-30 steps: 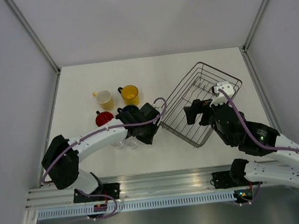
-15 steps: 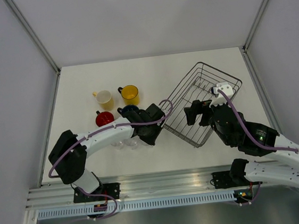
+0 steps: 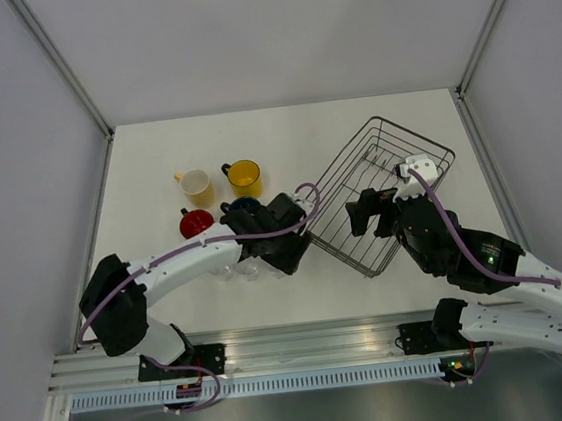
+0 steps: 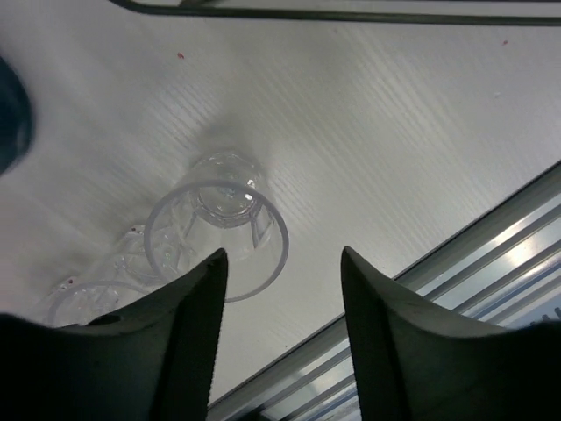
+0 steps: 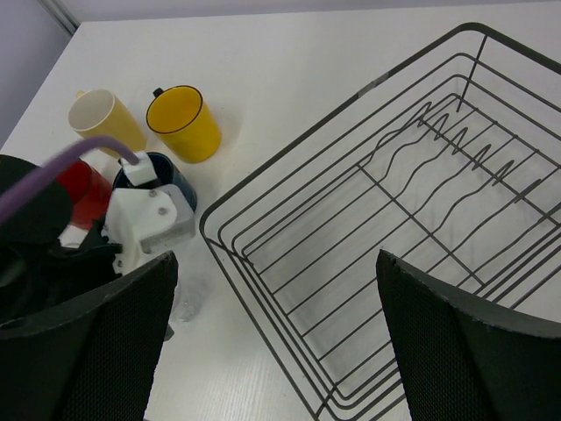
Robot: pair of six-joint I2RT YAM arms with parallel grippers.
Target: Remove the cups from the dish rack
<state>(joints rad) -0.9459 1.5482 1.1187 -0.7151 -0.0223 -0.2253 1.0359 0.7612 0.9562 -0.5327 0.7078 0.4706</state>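
The dish rack [image 3: 340, 175] stands slanted at the table's right, with nothing in it that I can see in the right wrist view. Left of it stand a pale yellow cup [image 3: 196, 186], a bright yellow cup [image 3: 244, 177], a red cup [image 3: 196, 222] and a dark blue cup [image 3: 242, 206], the last half hidden by my left arm. Three clear glass tumblers [image 3: 250, 270] stand near the front edge. My left gripper [image 4: 280, 254] is open; one tumbler [image 4: 219, 228] stands upright just beyond its left fingertip, partly between the fingers. My right gripper [image 5: 276, 256] hangs open over the rack [image 5: 204, 230].
The aluminium rail [image 4: 491, 263] along the table's near edge runs close in front of the tumblers. A second tumbler [image 4: 96, 298] stands right beside the first. The left gripper's body and purple cable [image 5: 53, 175] lie between the cups and the rack's near corner.
My left gripper has opened and let go of the glass tumbler, which now stands on the table by the others. The right arm has stayed still.
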